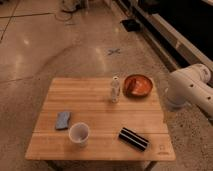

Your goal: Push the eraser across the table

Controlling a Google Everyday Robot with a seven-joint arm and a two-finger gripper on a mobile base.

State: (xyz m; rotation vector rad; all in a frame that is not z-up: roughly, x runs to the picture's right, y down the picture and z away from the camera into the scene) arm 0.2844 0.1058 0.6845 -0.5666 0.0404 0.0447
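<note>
Down toward the lower right of the table point(100, 102), lying flat: eraser point(133, 138), black with a pale stripe along its length, long axis slanting from upper left to lower right. Close to the bottom edge of the slatted top, somewhat further in from the right edge. Touching nothing. Between it and the lower right corner, a small dark mark point(161, 148) on the wood.

Left of the eraser and apart from it: white cup point(79, 134), upright, likewise near the bottom edge, with a strip of bare planks between the two. Up and left of the cup, near but not touching: blue pad point(63, 120), lying flat.

Above the eraser, bare wood through the middle of the top as far as a small clear bottle point(115, 90), standing upright right of centre. Just right of the bottle, in the upper right corner: orange-red bowl point(138, 85), close to the far and right edges. Widest open room across the upper left and down the left side.

At the right edge of the frame: white robot arm point(189, 89), thick rounded segments, beside the table's right edge, not over the top. Gripper out of frame; apart or together, cannot tell.

All round, polished speckled floor, with a blue X mark point(114, 51) beyond the far edge.
</note>
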